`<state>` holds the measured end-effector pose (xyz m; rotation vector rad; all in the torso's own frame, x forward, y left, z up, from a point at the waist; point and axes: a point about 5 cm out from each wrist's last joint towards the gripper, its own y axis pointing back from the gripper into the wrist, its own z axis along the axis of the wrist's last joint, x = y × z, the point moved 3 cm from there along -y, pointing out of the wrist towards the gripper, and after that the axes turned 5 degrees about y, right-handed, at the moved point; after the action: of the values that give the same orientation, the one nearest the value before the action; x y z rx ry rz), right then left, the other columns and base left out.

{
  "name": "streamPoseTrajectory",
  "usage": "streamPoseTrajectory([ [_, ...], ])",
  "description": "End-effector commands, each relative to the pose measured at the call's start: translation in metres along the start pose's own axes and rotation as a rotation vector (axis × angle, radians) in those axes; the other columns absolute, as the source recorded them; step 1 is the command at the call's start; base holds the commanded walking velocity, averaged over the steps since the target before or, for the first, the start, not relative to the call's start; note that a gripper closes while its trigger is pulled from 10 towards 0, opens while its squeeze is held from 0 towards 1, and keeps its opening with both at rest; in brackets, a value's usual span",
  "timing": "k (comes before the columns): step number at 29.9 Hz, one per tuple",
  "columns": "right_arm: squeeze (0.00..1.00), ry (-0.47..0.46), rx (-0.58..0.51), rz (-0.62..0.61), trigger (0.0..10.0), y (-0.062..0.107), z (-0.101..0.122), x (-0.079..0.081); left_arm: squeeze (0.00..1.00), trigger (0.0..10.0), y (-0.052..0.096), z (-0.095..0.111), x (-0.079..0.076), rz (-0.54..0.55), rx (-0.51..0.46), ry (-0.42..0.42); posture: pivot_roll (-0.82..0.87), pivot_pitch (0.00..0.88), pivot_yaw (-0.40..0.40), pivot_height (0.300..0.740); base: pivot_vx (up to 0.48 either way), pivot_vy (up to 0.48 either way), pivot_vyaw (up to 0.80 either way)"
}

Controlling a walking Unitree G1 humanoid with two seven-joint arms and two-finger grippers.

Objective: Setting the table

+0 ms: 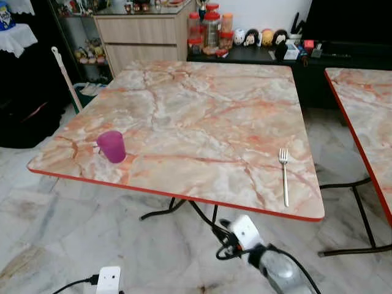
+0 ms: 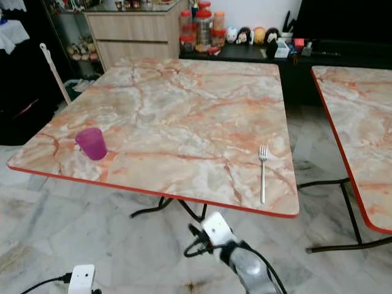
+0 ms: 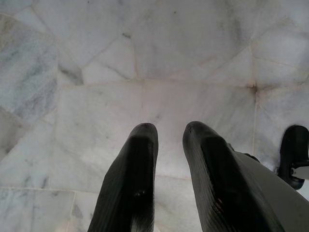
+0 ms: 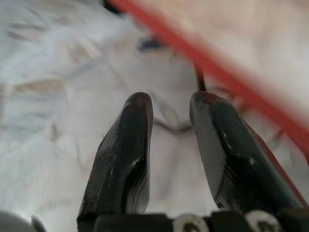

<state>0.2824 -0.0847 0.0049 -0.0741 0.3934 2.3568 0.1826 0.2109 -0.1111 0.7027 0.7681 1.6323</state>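
Observation:
A marble-patterned table (image 1: 202,116) with a red edge stands in front of me. A purple cup (image 1: 111,146) stands upright near its front left corner. A silver fork (image 1: 284,174) lies near the front right corner, tines pointing away from me. My right arm (image 1: 246,233) reaches low toward the table's front edge, level with the top. The right gripper (image 4: 169,104) is open and holds nothing, with the red table edge just beyond it. My left arm (image 1: 108,279) hangs low at the left. The left gripper (image 3: 166,133) is open over the marble floor.
A second marble table (image 1: 362,116) stands close on the right. Black metal table legs (image 1: 177,209) cross under the near table. A sideboard with jars (image 1: 211,30), a wooden drawer unit (image 1: 138,33) and a leaning white handle (image 1: 66,79) line the back and left.

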Motion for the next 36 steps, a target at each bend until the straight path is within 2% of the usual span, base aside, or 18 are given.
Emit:
streamPoseTrajectory([
  [1,0.0,0.032,-0.061,0.02,10.0,-0.009,0.02,-0.002,0.0,10.0,0.0,0.0,0.0,0.007,0.008,-0.004,-0.03,0.0,0.035,0.732,0.0,0.0,0.0],
  [4,0.0,0.031,-0.168,-0.041,10.0,-0.019,0.052,-0.016,0.0,10.0,-0.001,0.002,-0.001,0.011,0.002,0.001,-0.02,0.0,0.033,0.732,0.0,0.0,0.0],
  [6,0.0,-0.002,-0.265,-0.131,10.0,-0.023,0.081,-0.035,0.0,10.0,-0.001,0.004,0.0,0.016,-0.006,0.008,-0.02,0.0,0.032,0.732,0.0,0.0,0.0],
  [7,0.0,0.004,-0.3,-0.222,10.0,-0.023,0.093,-0.049,0.0,10.0,-0.001,0.005,0.0,0.017,-0.008,0.009,-0.02,0.0,0.032,0.732,0.0,0.0,0.0],
  [8,0.0,0.004,-0.3,-0.222,10.0,-0.023,0.093,-0.049,0.0,10.0,-0.001,0.005,0.0,0.017,-0.008,0.009,-0.02,0.0,0.032,0.732,0.0,0.0,0.0],
  [9,0.0,0.006,-0.319,-0.28,10.0,-0.021,0.1,-0.058,0.0,10.0,-0.001,0.006,0.0,0.017,-0.009,0.009,-0.02,0.0,0.032,0.732,0.0,0.0,0.0],
  [10,0.0,-0.014,-0.327,-0.448,10.0,-0.014,0.106,-0.085,0.0,10.0,-0.002,0.006,0.0,0.016,-0.01,0.009,-0.02,0.0,0.034,0.732,0.0,0.0,0.0],
  [11,0.0,-0.014,-0.327,-0.448,10.0,-0.014,0.106,-0.085,0.0,10.0,-0.002,0.006,0.0,0.016,-0.01,0.009,-0.02,0.0,0.034,0.732,0.0,0.0,0.0],
  [12,0.0,-0.007,-0.307,-0.516,10.0,-0.01,0.105,-0.096,0.0,10.0,-0.001,0.006,0.0,0.016,-0.01,0.009,-0.03,0.0,0.034,0.732,0.0,0.0,0.0],
  [14,0.0,0.019,-0.199,-0.636,10.0,-0.001,0.091,-0.116,0.0,10.0,-0.001,0.006,-0.001,0.012,-0.012,0.008,-0.03,0.0,0.034,0.732,0.0,0.0,0.0],
  [16,0.0,-0.006,-0.131,-0.731,10.0,0.01,0.077,-0.131,0.0,10.0,-0.002,0.006,-0.002,0.007,-0.013,0.008,-0.03,0.0,0.032,0.732,0.0,0.0,0.0],
  [18,0.0,-0.006,-0.131,-0.731,10.0,0.01,0.077,-0.131,0.0,10.0,-0.002,0.006,-0.002,0.007,-0.013,0.008,-0.03,0.0,0.032,0.732,0.0,0.0,0.0],
  [21,0.0,-0.028,-0.033,-0.838,10.0,0.025,0.059,-0.144,0.0,10.0,-0.002,0.006,-0.004,0.001,-0.013,0.01,-0.03,0.0,0.026,0.732,0.0,0.0,0.0],
  [23,0.0,-0.035,-0.028,-0.873,10.0,0.029,0.059,-0.147,0.0,10.0,-0.001,0.006,-0.004,0.0,-0.013,0.01,-0.03,0.0,0.025,0.732,0.0,0.0,0.0],
  [33,0.0,-0.025,-0.034,-0.87,10.0,0.019,0.065,-0.142,0.0,10.0,-0.002,0.007,-0.007,-0.009,-0.014,0.005,-0.03,0.0,0.02,0.732,0.0,0.0,-0.68],
  [36,0.0,-0.009,-0.064,-0.861,10.0,0.015,0.072,-0.139,0.0,10.0,-0.002,0.009,-0.008,-0.007,-0.021,0.012,-0.02,0.0,0.016,0.732,0.0,0.0,0.0],
])
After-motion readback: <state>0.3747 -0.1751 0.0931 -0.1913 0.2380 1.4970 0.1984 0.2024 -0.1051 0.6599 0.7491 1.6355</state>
